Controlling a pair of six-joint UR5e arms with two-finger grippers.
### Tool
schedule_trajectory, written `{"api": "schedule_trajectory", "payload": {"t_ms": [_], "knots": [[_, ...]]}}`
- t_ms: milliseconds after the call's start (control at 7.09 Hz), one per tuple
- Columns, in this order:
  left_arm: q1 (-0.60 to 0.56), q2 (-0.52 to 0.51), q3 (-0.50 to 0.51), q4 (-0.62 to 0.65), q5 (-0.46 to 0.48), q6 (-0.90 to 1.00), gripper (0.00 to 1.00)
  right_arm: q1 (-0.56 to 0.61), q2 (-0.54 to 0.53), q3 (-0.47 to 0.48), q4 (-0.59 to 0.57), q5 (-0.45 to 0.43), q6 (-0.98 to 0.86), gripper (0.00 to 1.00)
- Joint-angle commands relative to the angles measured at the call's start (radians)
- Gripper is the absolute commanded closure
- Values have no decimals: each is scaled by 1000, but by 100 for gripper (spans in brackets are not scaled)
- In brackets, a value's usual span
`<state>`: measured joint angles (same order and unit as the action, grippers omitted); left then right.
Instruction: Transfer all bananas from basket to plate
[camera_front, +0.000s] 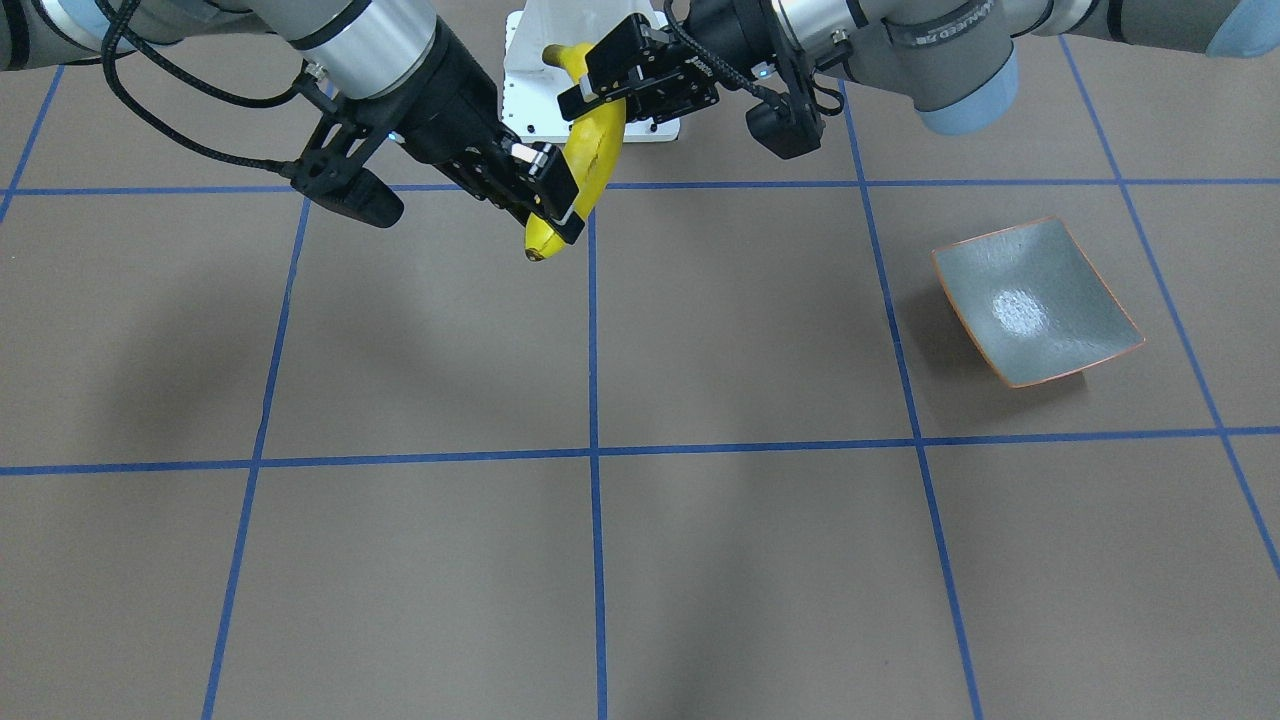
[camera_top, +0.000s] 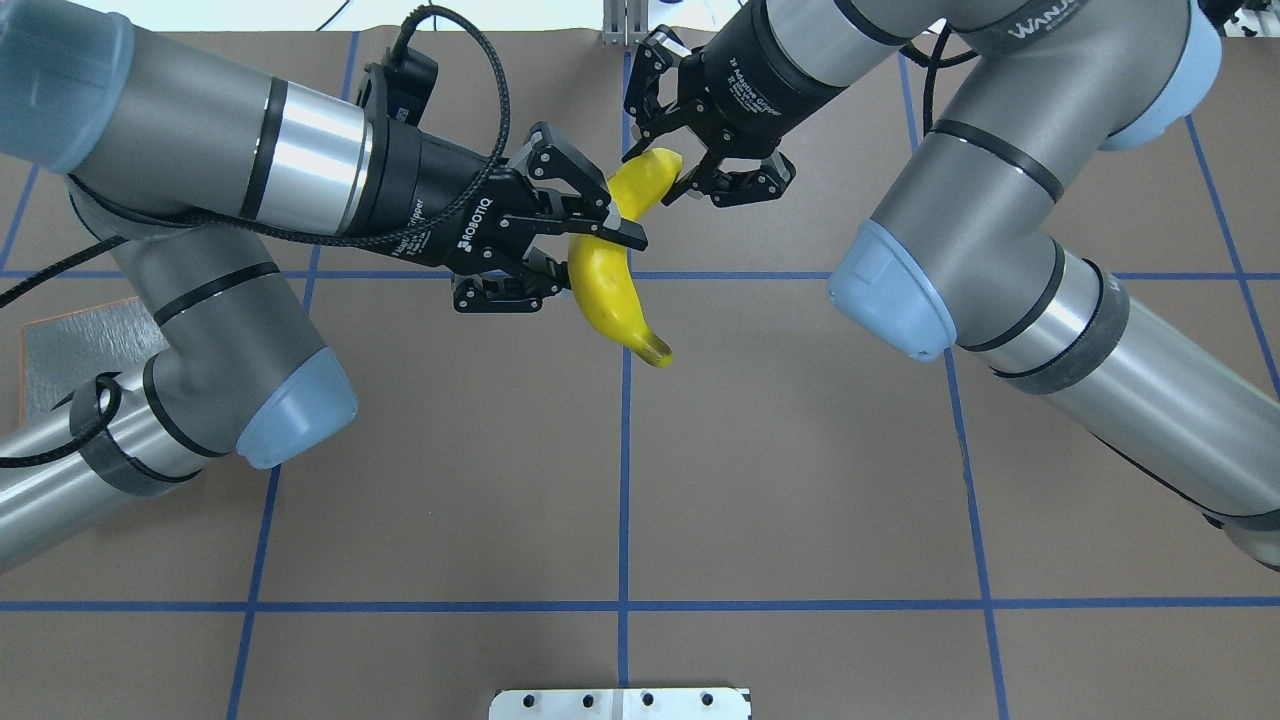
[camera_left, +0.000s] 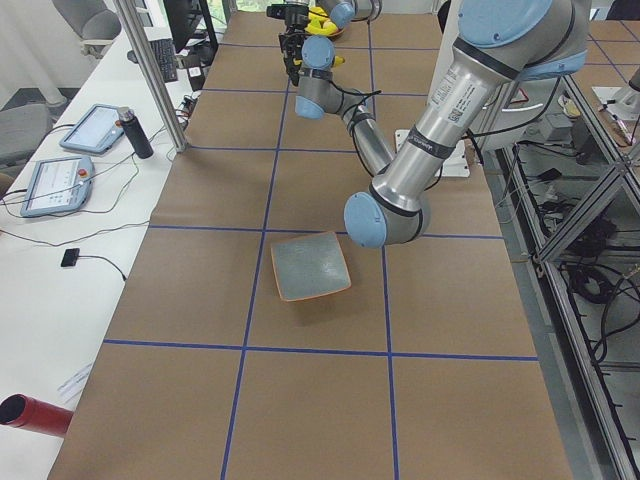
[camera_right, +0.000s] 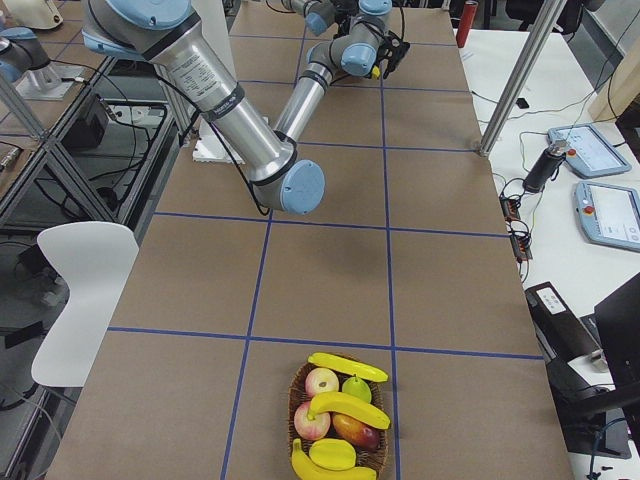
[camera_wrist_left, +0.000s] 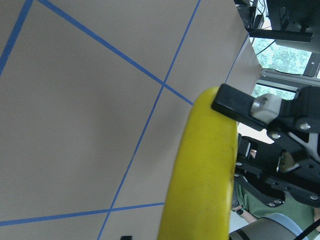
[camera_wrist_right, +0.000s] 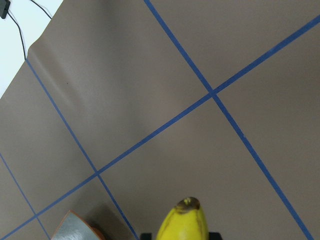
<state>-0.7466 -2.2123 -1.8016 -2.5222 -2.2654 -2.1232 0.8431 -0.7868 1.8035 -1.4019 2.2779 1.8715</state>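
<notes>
One yellow banana (camera_front: 600, 150) hangs in the air over the table's middle, held by my right arm. My right gripper (camera_top: 668, 160) is shut on its far end; the right wrist view shows the banana's tip (camera_wrist_right: 184, 225) tight between the fingertips. My left gripper (camera_top: 590, 262) is closing on its middle, with the fingers on both sides. The grey-green plate (camera_front: 1035, 300) with its orange rim lies bare on my left side, partly under the left arm in the overhead view. The basket (camera_right: 296, 400) stands at the table's right end and holds three more bananas (camera_right: 350, 408).
Apples, a pear and other fruit share the basket. A white mounting block (camera_front: 530, 90) sits at the robot's base, behind the held banana. Tablets and cables lie on the side bench (camera_left: 60, 190) beyond the table's edge.
</notes>
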Motion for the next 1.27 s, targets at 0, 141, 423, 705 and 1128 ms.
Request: {"api": "schedule_trajectory", "payload": {"t_ms": [0, 141, 423, 705, 1128], "knots": [[0, 2, -2, 2, 0, -26, 100, -1, -2, -1, 0, -1, 0, 81], [0, 3, -1, 2, 0, -64, 100, -9, -3, 0, 1, -1, -2, 1], [0, 3, 5, 2, 0, -66, 100, -7, -15, 0, 58, -3, 21, 0], [0, 11, 8, 2, 0, -64, 100, -3, -20, 0, 73, -3, 37, 0], [-8, 90, -5, -6, 1, -54, 100, 36, -40, 2, 75, -3, 34, 0]]}}
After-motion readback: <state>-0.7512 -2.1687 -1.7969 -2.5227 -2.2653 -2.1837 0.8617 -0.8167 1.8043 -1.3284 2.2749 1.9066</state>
